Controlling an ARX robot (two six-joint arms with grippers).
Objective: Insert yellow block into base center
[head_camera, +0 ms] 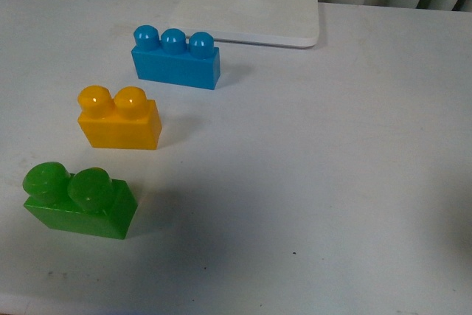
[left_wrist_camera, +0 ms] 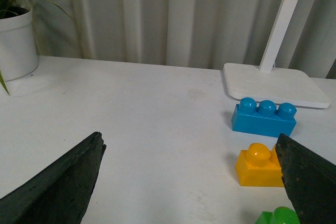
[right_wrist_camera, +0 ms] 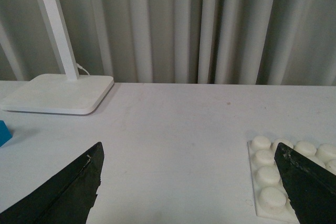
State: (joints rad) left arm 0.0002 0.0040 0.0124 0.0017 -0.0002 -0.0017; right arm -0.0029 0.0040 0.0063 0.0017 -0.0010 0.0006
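Front, yellow block (head_camera: 119, 119): it is set upright in the left half of the table (head_camera: 332, 182), between the blue brick (head_camera: 175, 59) toward the far edge and the green brick (head_camera: 80, 201) toward the near-left corner, and apart from both.
Front, arms: none are seen.
Front, risk: both neighbours stand near, so one is judged likely to be knocked by a wide approach.
Front, look: yellow-orange and glossy, with two rounded studs on top and smooth flat sides.
Left wrist, left gripper (left_wrist_camera: 190, 145): the fingers are spread wide and nothing is held. The block is seen beside one finger and is partly hidden by it.
Left wrist, risk: the smooth sides may be lost or tilted if pinched off-centre.
Right wrist, right gripper (right_wrist_camera: 189, 153): it is spread wide and empty.
Right wrist, base (right_wrist_camera: 269, 177): a white studded plate, laid flat and partly hidden behind one finger, well apart from the lamp stand (right_wrist_camera: 58, 93) by the far edge.
Right wrist, risk: no fixing is seen, so the plate may be shifted under pressing. The centre studs may also be missed.
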